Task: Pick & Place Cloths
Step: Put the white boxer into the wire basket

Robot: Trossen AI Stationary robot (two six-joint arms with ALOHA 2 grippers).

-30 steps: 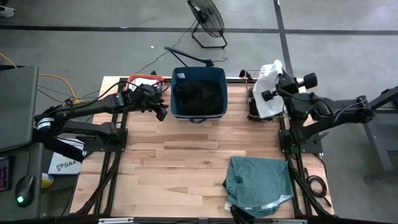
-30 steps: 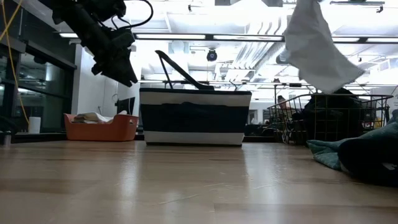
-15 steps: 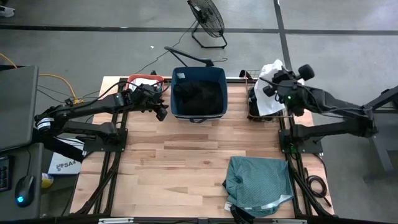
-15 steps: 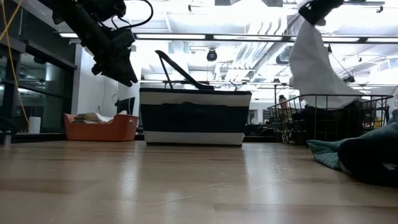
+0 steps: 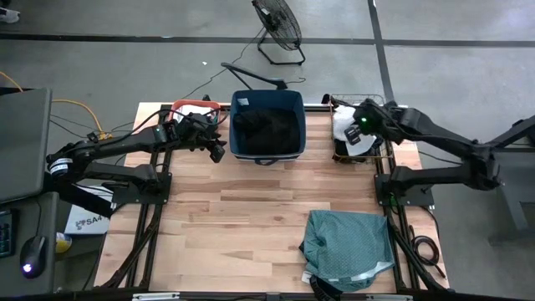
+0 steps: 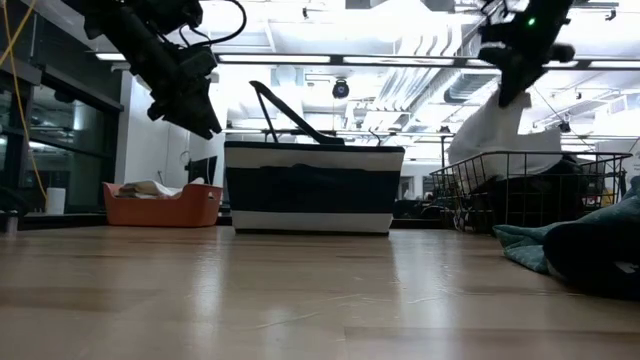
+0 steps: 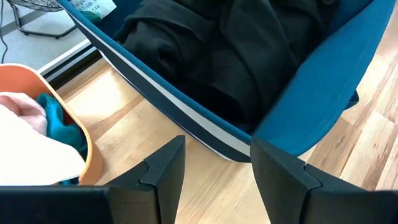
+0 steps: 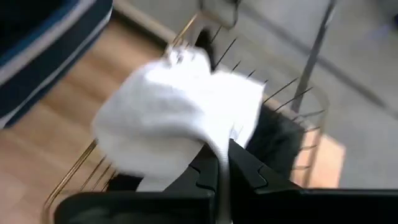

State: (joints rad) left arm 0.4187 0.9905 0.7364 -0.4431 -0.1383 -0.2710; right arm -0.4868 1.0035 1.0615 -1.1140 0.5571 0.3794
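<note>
the right gripper is clamped on one white cloth, which hangs from its jaws into the wire basket. the left gripper, jaws parted and empty, hovers beside the navy tub of black cloths. one teal cloth lies on the table.

Industrial lab: concrete floor, exposed ceiling ducts, floor fan.

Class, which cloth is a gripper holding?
The white cloth, pinched by the right gripper over the wire basket; the teal one lies untouched on the table.
</note>
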